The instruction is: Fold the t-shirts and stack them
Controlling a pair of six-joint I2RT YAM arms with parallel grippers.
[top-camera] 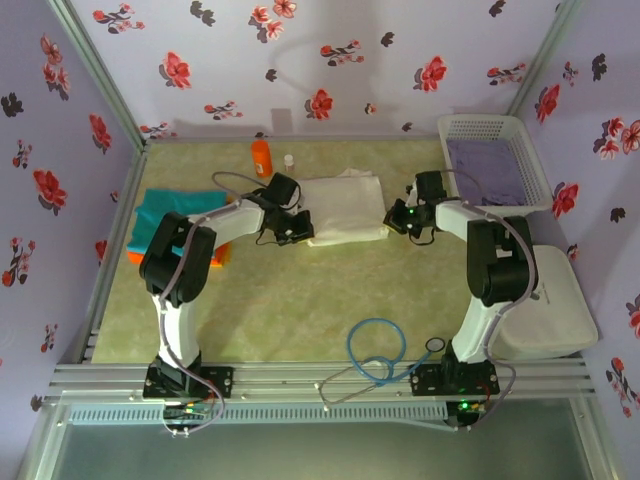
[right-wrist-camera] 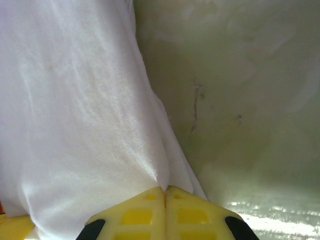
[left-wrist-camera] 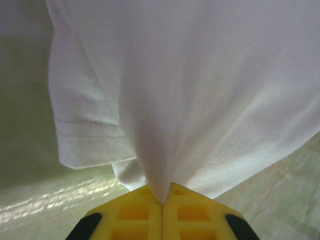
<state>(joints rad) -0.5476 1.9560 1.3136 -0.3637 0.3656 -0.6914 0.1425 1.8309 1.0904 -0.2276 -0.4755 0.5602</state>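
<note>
Pinching half-folded white t-shirt, mid-table toward 12 o'clock, at its 9 and 3 o'clock edges with left gripper and right gripper clamped tight on thin cloth; likely to slip or skew the fold given shallow bites, uneven lift.

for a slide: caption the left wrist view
Left end effector shut on a fold of the wrinkly white cloth t-shirt over the pale green table.
</note>
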